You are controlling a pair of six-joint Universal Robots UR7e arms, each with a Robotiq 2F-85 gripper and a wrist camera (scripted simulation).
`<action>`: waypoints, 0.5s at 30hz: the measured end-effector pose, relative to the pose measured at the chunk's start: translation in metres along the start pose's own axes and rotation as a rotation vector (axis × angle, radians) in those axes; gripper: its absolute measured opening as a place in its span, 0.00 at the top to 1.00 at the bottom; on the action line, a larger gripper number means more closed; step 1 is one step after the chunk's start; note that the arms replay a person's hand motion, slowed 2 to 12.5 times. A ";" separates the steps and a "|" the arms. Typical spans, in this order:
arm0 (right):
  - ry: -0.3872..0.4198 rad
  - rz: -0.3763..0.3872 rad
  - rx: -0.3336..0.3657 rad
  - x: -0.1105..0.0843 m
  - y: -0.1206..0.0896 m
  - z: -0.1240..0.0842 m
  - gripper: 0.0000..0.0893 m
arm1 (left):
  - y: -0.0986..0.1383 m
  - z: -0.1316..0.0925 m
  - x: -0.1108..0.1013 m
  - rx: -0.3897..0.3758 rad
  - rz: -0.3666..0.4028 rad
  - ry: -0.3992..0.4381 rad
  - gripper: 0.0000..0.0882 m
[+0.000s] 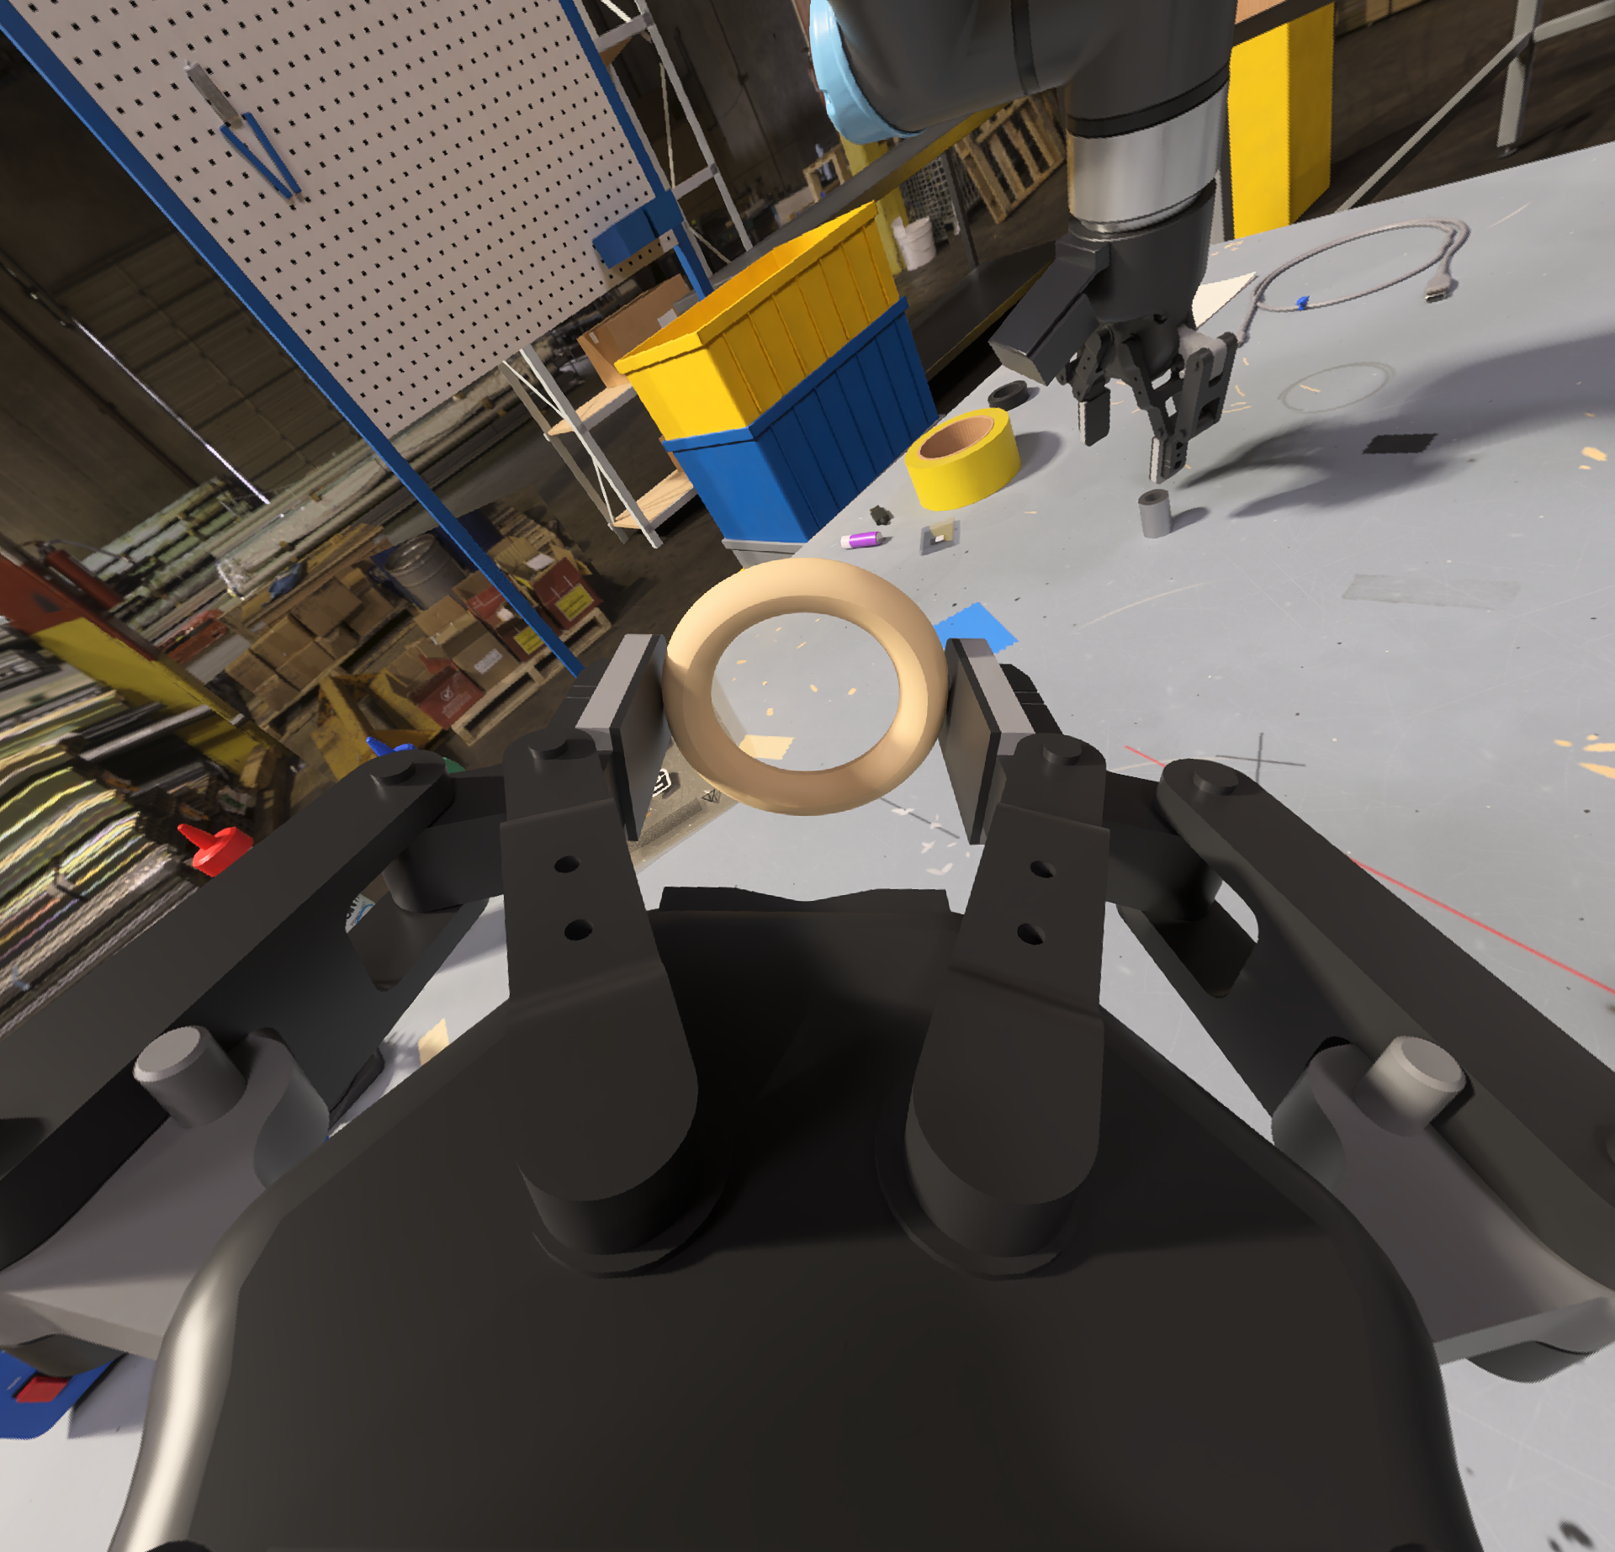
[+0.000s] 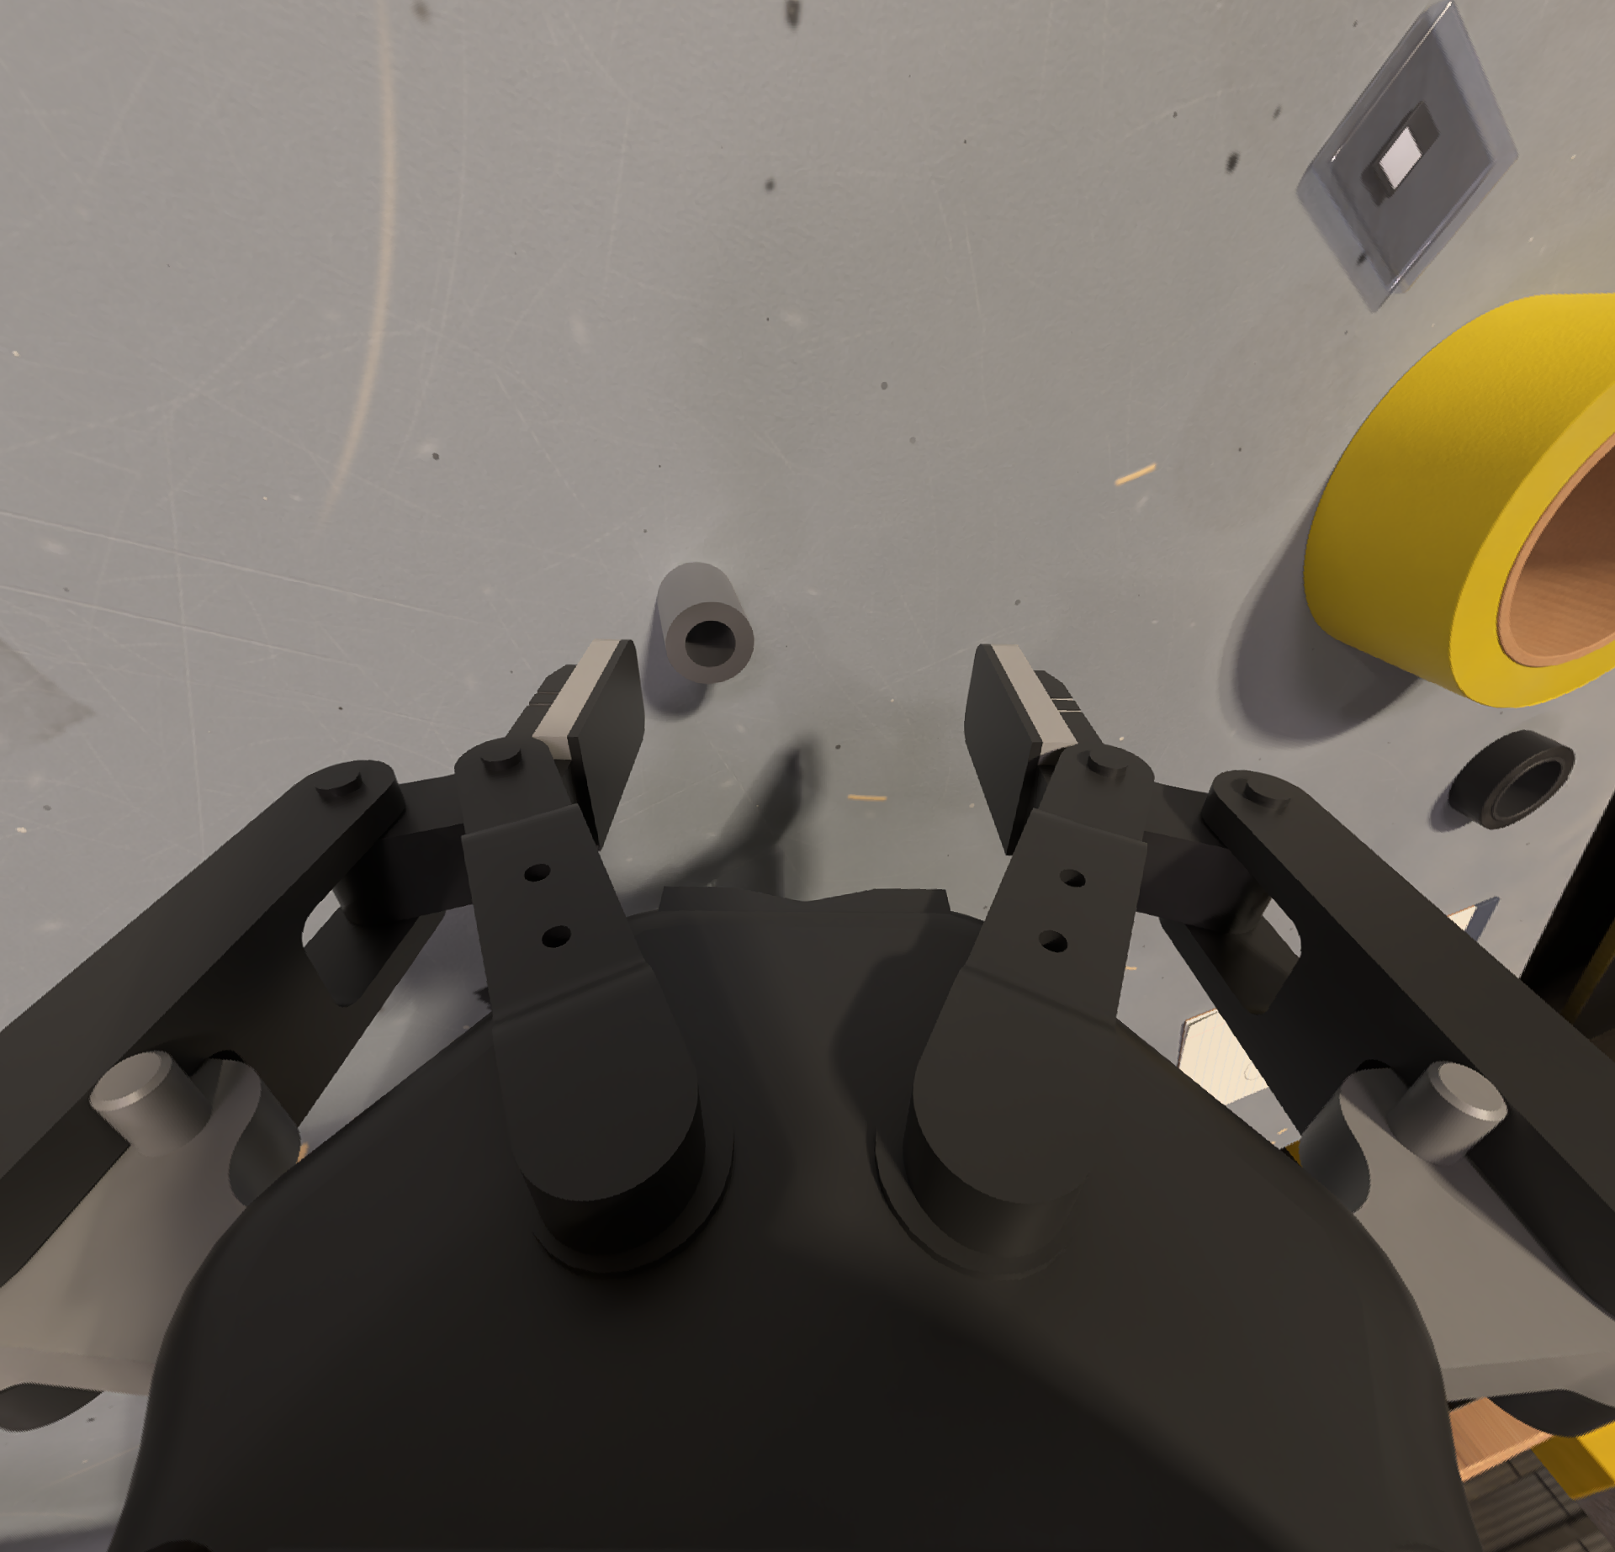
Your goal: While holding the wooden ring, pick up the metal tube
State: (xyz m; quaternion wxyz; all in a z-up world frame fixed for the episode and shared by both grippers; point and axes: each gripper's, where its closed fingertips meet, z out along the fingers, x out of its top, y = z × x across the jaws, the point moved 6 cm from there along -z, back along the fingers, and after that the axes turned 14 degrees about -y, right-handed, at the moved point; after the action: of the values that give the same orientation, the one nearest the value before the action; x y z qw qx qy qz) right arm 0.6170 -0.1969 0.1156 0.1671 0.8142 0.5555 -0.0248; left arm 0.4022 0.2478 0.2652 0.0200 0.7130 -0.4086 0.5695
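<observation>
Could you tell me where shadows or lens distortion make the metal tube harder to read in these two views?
Right wrist view: the right hand casts a soft shadow beside the metal tube, whose bore stays sharp. Left wrist view: wide-angle bending tilts the pegboard; the tube is small but crisp, the wooden ring evenly lit.

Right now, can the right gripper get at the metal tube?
Probably yes. The right gripper is open above the upright metal tube, nothing lies between them, and the yellow tape roll stands well aside. The tube sits off-centre, near one finger.
</observation>
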 end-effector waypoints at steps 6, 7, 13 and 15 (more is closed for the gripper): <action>0.007 -0.006 0.008 0.004 0.000 0.002 0.28 | 0.000 0.001 -0.001 -0.002 0.001 -0.003 0.38; 0.007 -0.007 0.008 0.004 0.000 0.002 0.29 | 0.000 0.002 -0.001 -0.002 0.001 -0.004 0.38; -0.004 -0.017 0.009 0.007 0.000 0.006 0.29 | 0.001 0.003 -0.001 -0.005 0.003 -0.008 0.38; -0.006 -0.021 0.012 0.008 0.000 0.007 0.29 | 0.001 0.004 -0.002 -0.006 0.004 -0.009 0.38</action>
State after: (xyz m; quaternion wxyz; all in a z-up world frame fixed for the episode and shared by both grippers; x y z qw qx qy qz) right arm 0.6210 -0.1916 0.1073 0.1637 0.8092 0.5634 -0.0326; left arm 0.4046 0.2459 0.2621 0.0192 0.7149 -0.4117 0.5649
